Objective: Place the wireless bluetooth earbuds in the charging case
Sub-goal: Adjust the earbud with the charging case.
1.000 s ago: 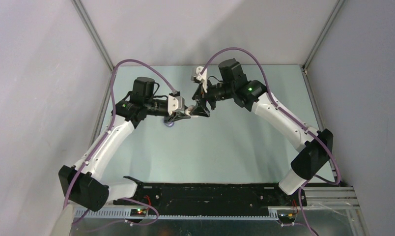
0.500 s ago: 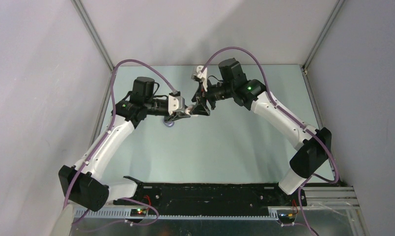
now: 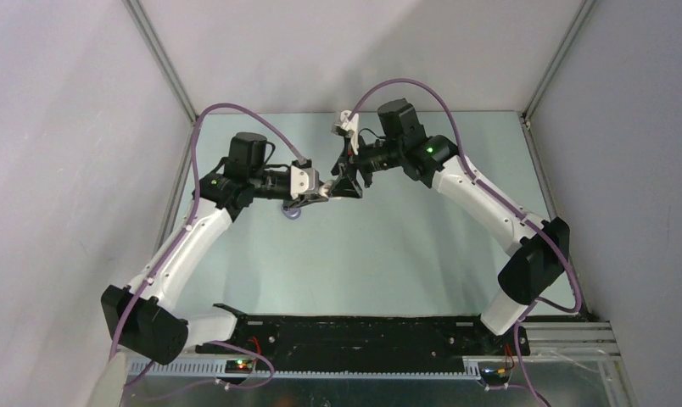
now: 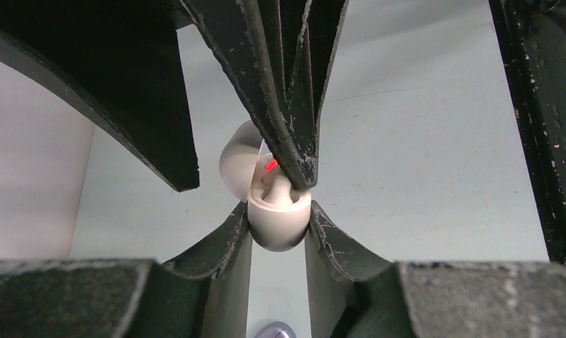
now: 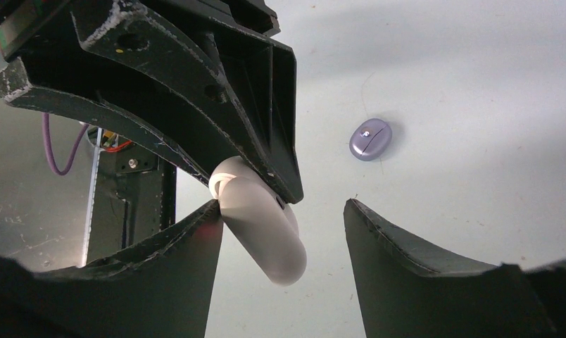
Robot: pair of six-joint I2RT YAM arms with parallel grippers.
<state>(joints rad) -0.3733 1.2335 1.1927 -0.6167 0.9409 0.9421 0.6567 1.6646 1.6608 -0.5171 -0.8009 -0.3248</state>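
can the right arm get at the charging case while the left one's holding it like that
Probably yes. The left gripper holds the charging case up off the table with its lid open. The case sits between the open fingers of the right gripper, close against one, and nothing blocks the way.

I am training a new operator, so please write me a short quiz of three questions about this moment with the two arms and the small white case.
1. True or false: the left gripper is shut on the small glossy white oval charging case, whose lid stands open.
2. Choose one. Where is the small rounded lilac-purple object?
A) lying on the pale table, apart from the case
B) resting on top of the case
C) inside the case
3. Fill the gap: the small light that glows inside the open case is ___ in colour.

Key: 1 true; 2 A; 3 red.
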